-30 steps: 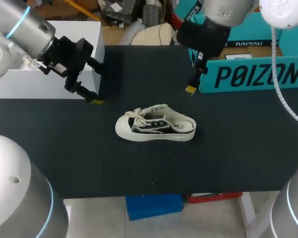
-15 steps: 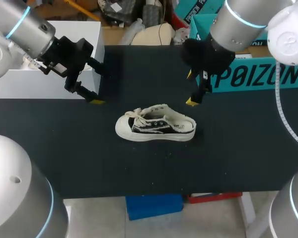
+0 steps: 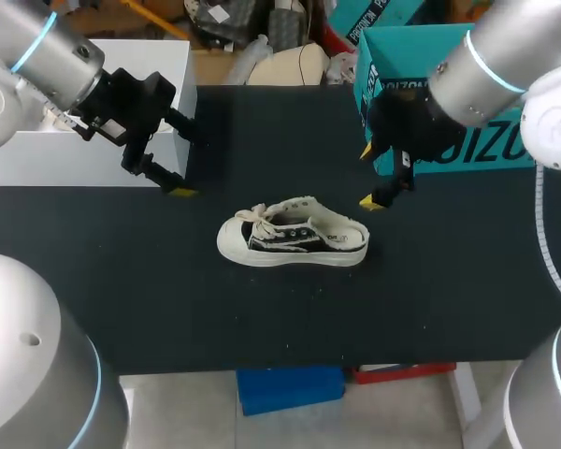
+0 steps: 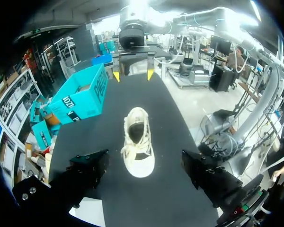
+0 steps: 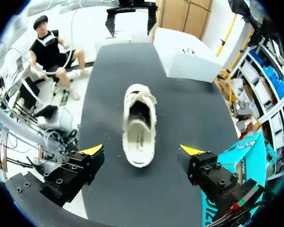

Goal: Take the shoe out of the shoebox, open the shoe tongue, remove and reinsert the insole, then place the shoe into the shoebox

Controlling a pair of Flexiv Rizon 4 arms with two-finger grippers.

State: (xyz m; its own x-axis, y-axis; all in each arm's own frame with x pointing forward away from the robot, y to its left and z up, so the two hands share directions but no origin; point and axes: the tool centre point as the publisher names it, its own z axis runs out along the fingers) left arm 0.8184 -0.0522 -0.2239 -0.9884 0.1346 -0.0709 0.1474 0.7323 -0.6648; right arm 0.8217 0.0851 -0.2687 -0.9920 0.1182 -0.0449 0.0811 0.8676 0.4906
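1 shoe (image 3: 290, 238) sits on its sole near the middle of the black table (image 3: 430, 299). It is outside the teal shoebox (image 3: 407, 51), which stands at the table's far right.

The shoe is a low canvas sneaker with a cream-white upper and rubber toe cap and a black panel along its side. White laces lie loose over the tongue, and the wrist views show a dark inside.

Its long axis runs across the table from side to side, with the toe toward my left arm and the heel toward my right.

The right gripper (image 3: 366, 176) hangs well above the table, behind the heel. Its 2 fingers are spread wider than the shoe, and nothing is in its grasp. In the right wrist view the heel shows between the yellow tips (image 5: 92, 150) but lies well below them, touching neither.

The left gripper (image 3: 187, 166) is likewise spread wide and empty. It sits by the white box (image 3: 159, 65) at the far left, well apart from the toe.
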